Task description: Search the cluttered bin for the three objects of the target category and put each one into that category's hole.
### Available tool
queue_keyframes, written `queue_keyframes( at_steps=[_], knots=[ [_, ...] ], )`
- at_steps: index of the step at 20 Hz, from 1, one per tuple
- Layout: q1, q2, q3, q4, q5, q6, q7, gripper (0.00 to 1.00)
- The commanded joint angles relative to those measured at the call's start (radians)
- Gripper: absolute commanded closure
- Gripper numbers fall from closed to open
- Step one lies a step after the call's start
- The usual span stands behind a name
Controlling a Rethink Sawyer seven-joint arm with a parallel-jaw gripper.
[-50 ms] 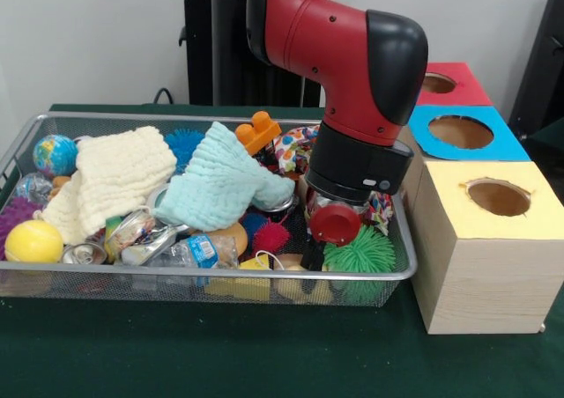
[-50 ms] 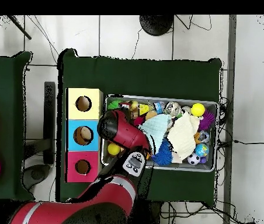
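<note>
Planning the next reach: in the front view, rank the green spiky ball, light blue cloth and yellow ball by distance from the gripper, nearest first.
Gripper at the bin's right end.
1. Green spiky ball, just below-right.
2. Light blue cloth, mid-bin, leftward.
3. Yellow ball, far left end.

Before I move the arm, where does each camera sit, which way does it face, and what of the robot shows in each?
Front view: sits across the table, facing the wire bin and three wooden boxes, yellow box nearest; the red arm drops into the bin's right end, gripper visible.
Overhead view: looks straight down on the bin and boxes; the arm reaches up from the bottom edge.
Shared: bin, boxes, arm, yellow ball, light blue cloth.
</note>
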Motion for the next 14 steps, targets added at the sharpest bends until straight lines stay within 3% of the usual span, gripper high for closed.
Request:
queue_keyframes(
  at_steps=[1,14],
  knots=[
    [-0.021,0.107,0.081,-0.134,0.029,0.043,0.069,0.0],
    [-0.048,0.113,0.097,-0.165,0.007,0.11,0.049,0.0]
  ],
)
